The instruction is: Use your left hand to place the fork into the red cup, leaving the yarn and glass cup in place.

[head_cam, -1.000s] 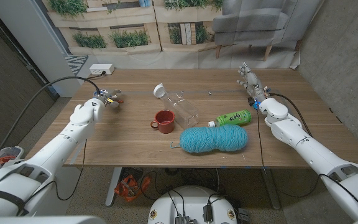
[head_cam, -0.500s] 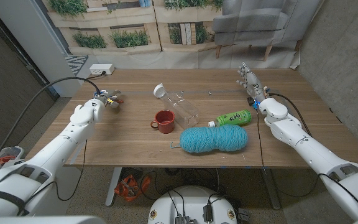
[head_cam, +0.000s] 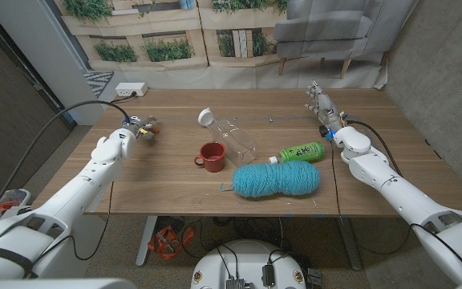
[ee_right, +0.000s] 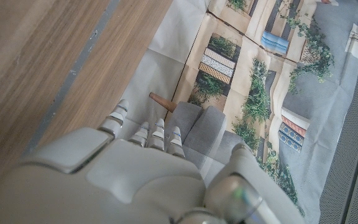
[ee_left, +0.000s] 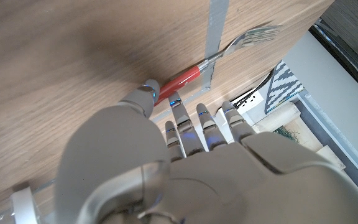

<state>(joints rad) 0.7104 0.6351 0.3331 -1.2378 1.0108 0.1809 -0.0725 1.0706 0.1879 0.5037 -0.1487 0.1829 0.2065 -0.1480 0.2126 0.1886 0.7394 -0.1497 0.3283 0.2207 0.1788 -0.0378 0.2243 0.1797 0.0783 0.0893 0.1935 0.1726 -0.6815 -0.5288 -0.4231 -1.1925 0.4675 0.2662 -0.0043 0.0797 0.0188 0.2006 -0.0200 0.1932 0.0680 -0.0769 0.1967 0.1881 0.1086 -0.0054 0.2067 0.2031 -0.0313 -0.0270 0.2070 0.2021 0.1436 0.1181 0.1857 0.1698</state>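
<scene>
The fork [ee_left: 219,55], with a red handle and metal tines, lies on the wood near the table's left edge. My left hand [ee_left: 166,162] reaches over it, the thumb tip and the fingertips [ee_left: 180,109] at the end of the handle, fingers stretched out and not closed around it. In the head view my left hand [head_cam: 137,128] is at the table's left side, well left of the red cup [head_cam: 212,155]. The cup stands upright near the middle. The teal yarn [head_cam: 276,179] lies in front of it to the right. The glass cup [head_cam: 237,138] lies on its side behind the red cup.
A green bottle [head_cam: 301,151] lies on its side behind the yarn. A white lid [head_cam: 206,117] is on the end of the glass cup. My right hand [head_cam: 323,106] stands at the far right of the table [head_cam: 167,185], fingers apart and holding nothing. A grey armchair [head_cam: 327,32] is printed on the backdrop behind the table.
</scene>
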